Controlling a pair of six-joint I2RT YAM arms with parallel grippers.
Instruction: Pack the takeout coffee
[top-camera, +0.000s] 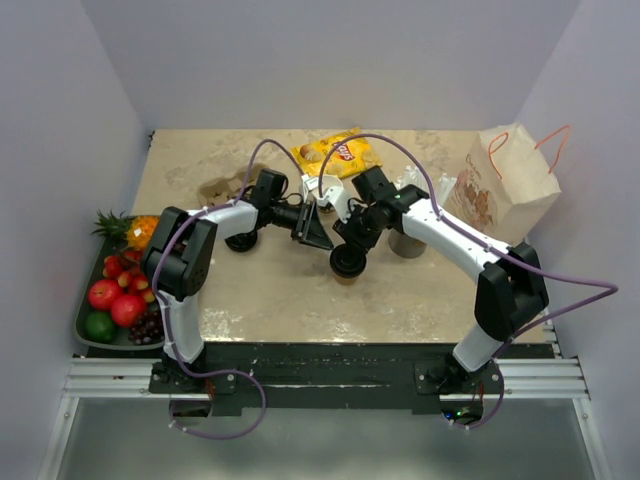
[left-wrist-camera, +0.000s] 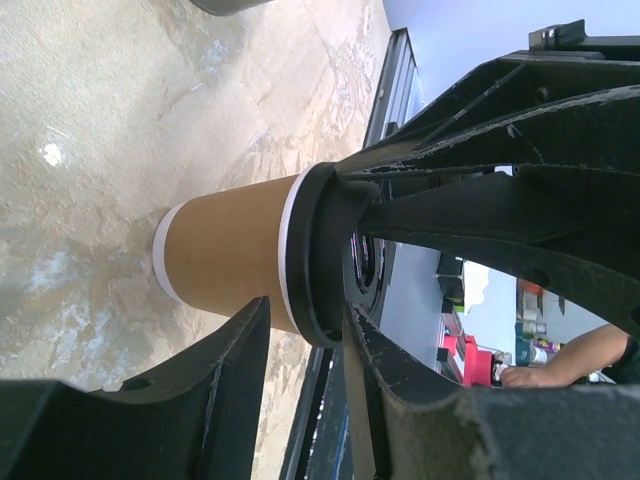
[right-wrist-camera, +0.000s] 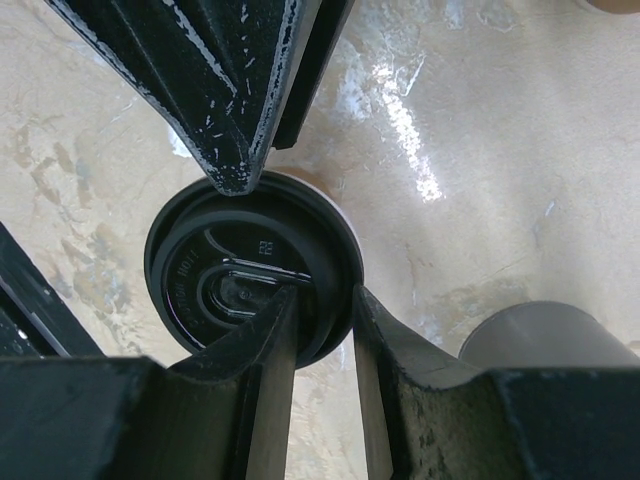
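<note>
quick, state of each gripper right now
left gripper: fingers part open beside the paper cup; cannot tell if it grips anything
right gripper: closed on the rim of the black lid

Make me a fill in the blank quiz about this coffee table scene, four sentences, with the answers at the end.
1. The lid sitting on the tan cup is ____ in colour.
2. The chip bag at the far side of the table is ____.
3. The fruit tray lies beside the ____ arm.
4. The brown paper bag stands on the ____ arm's side.

Answers: black; yellow; left; right
</note>
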